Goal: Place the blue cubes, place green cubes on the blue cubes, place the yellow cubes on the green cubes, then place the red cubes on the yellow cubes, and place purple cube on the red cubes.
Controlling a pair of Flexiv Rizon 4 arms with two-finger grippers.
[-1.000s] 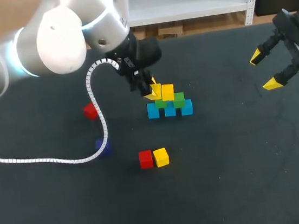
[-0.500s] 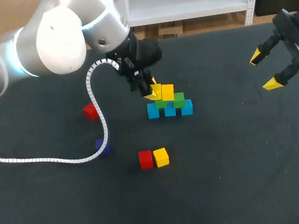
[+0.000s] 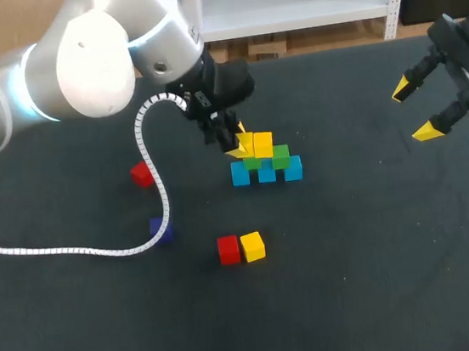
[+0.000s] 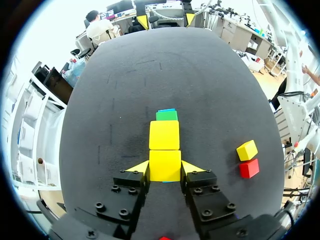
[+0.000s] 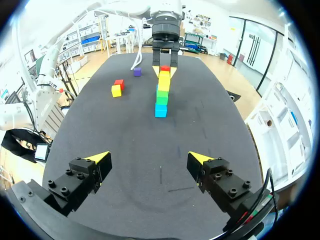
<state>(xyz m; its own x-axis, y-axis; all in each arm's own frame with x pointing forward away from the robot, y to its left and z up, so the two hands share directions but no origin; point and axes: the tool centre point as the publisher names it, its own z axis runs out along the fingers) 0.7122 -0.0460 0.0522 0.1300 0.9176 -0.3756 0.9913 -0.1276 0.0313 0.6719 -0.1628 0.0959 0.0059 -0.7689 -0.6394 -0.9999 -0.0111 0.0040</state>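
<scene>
Three blue cubes [image 3: 266, 172] lie in a row mid-table, and two green cubes [image 3: 280, 156] rest on them. One yellow cube [image 3: 264, 144] sits on the green layer. Beside it is a second yellow cube [image 4: 165, 165], with my left gripper [image 4: 165, 168] shut on it, at the stack's left end [image 3: 240, 142]. My right gripper [image 3: 415, 109] hangs open and empty far to the right [image 5: 149, 160]; from it the stack [image 5: 161, 96] lies straight ahead. Loose on the table are a red cube [image 3: 228, 249] touching a yellow cube [image 3: 253, 246], another red cube [image 3: 141, 174] and a purple cube [image 3: 161, 229].
A white ribbed cable [image 3: 149, 164] hangs from my left arm and loops over the table's left side, close to the lone red cube and the purple cube. The table's far edge [image 3: 330, 49] runs behind the stack.
</scene>
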